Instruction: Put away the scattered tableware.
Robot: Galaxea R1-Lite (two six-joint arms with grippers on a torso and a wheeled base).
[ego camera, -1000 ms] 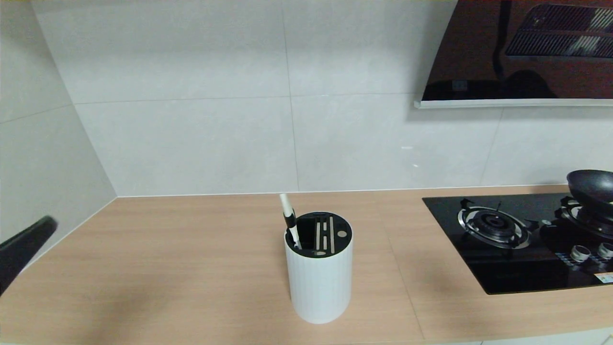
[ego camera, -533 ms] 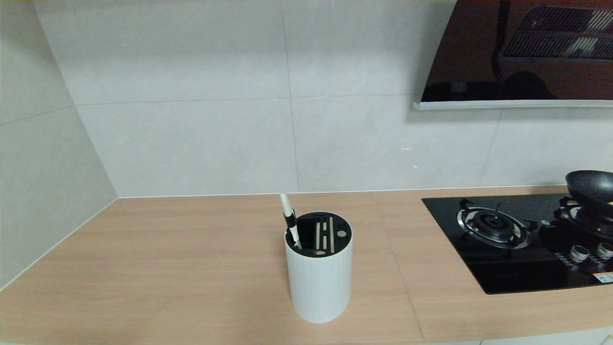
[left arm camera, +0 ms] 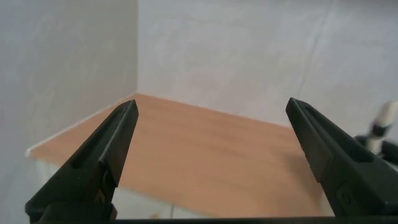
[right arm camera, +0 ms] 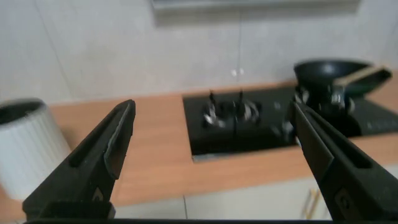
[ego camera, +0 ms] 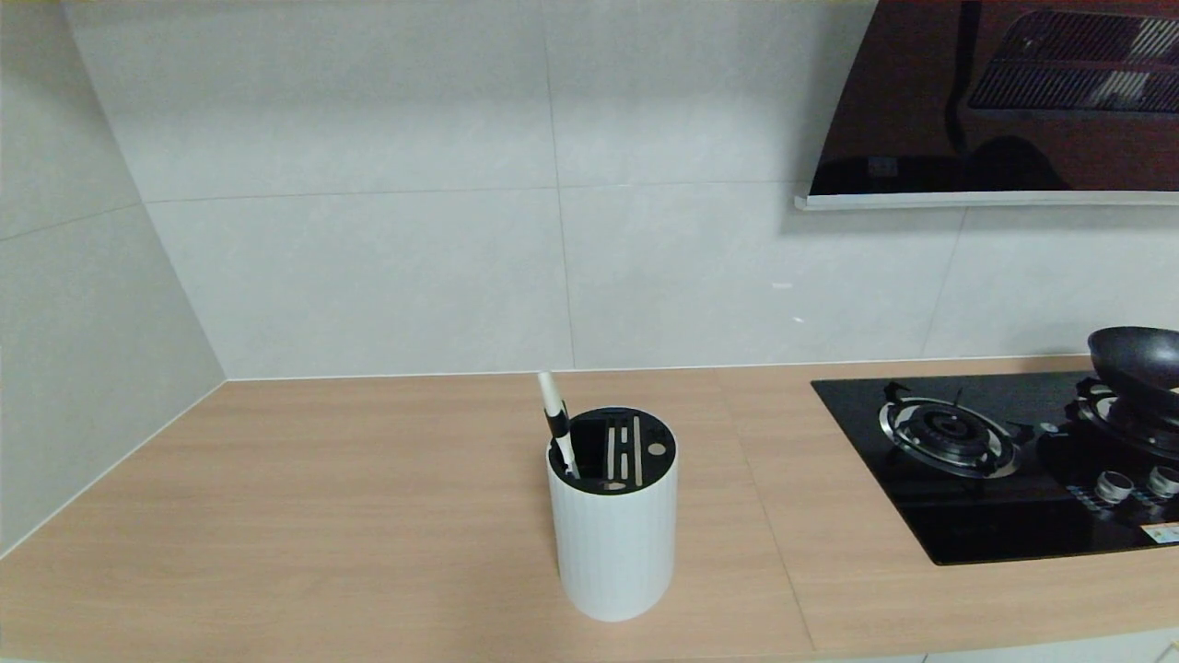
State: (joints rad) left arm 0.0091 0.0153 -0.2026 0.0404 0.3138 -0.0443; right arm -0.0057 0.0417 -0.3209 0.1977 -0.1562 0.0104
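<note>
**One holder, one utensil stowed**

One white ribbed cylindrical holder [ego camera: 612, 529] with a black slotted top is set mid-bench [ego camera: 368, 516], which is wood-grain. One slim black-and-white utensil [ego camera: 555, 419] is leaned inside it. The left pincer [left arm camera: 211, 106] and right pincer [right arm camera: 212, 107] are spread wide, empty.

gas hob [ego camera: 967, 516] | black pan [ego camera: 1138, 354] (on far-right burner) | range hood [ego camera: 921, 92] above

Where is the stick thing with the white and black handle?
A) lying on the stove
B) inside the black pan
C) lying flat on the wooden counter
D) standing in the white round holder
D: the utensil with the white and black handle stands tilted in a slot at the top of the white holder, which sits on the counter.
</note>
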